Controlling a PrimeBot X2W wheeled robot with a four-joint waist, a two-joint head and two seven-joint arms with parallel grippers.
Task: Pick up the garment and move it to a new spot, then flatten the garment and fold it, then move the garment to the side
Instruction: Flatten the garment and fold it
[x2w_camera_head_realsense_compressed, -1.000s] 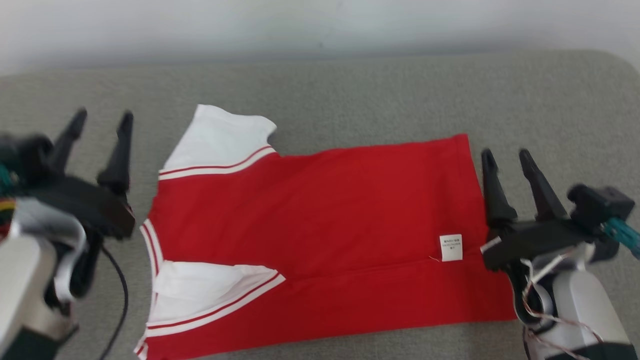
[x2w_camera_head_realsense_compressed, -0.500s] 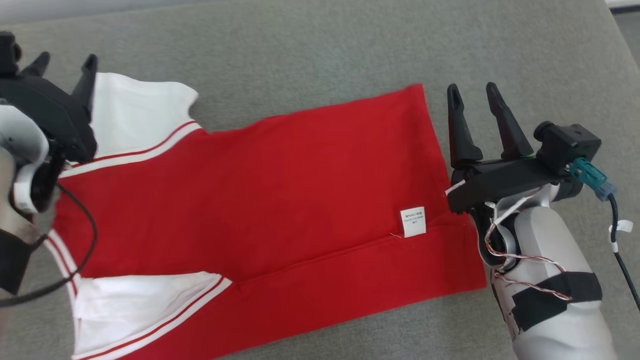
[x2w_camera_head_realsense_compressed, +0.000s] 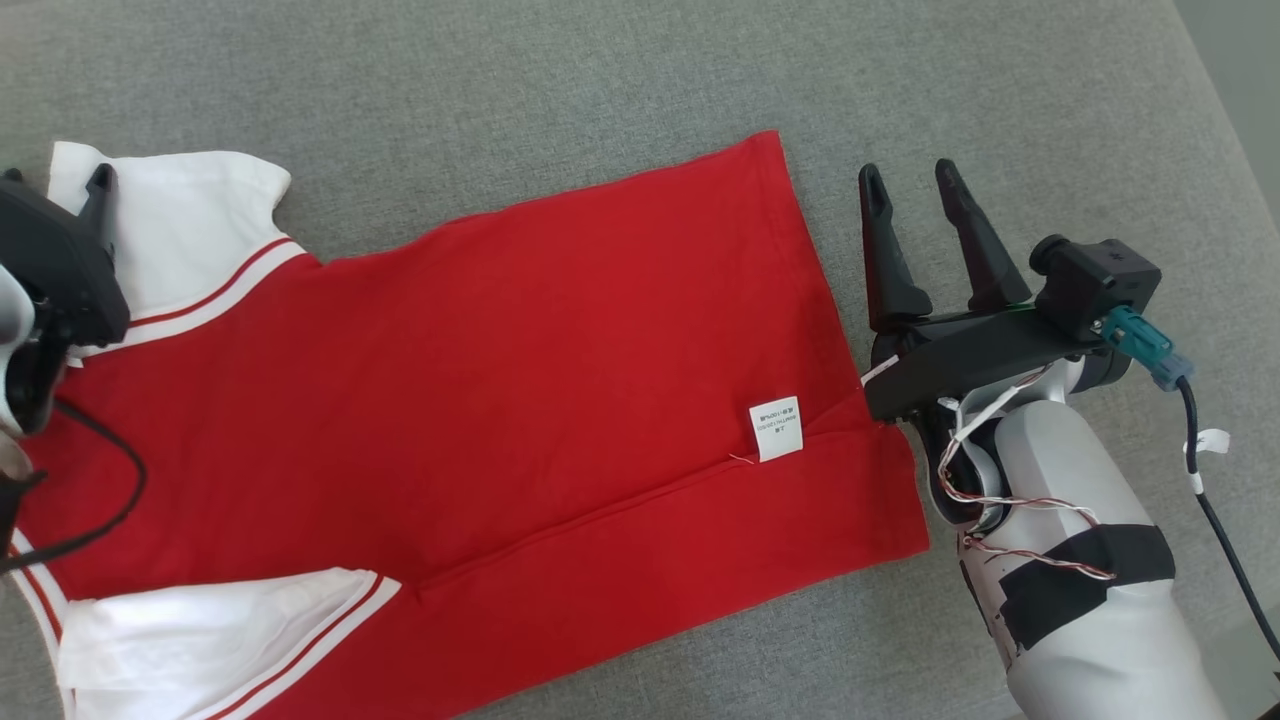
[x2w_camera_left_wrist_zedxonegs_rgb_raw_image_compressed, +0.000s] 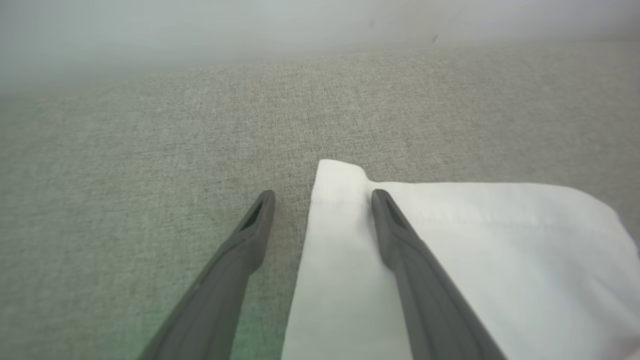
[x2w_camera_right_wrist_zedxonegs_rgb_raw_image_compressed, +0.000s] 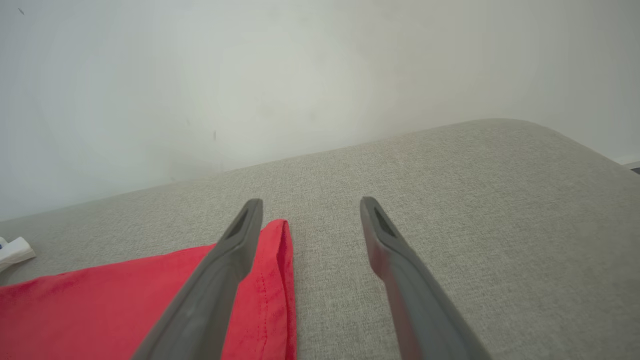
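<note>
The red jersey (x2w_camera_head_realsense_compressed: 520, 380) lay flat on the grey cushion (x2w_camera_head_realsense_compressed: 600, 80). The left gripper (x2w_camera_left_wrist_zedxonegs_rgb_raw_image_compressed: 322, 195), jaws apart, had been brought over the far white sleeve (x2w_camera_head_realsense_compressed: 190, 220). The right gripper (x2w_camera_head_realsense_compressed: 907, 170), jaws also apart, was held just right of the hem, so folding was judged next.

A grey woven-fabric surface (x2w_camera_head_realsense_compressed: 560, 80) carries one red shirt (x2w_camera_head_realsense_compressed: 500, 360) with white sleeves, lying flat. Its hem lies just beside the right gripper (x2w_camera_head_realsense_compressed: 907, 170).

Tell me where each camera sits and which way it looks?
Head view: on the head, looking down at the shirt on the cushion; left gripper, right gripper show.
Left wrist view: on that wrist, looking along its fingers at the white sleeve.
Right wrist view: on that wrist, along its fingers, past the red hem toward the wall.
Shared: head and left wrist both show the sleeve.
</note>
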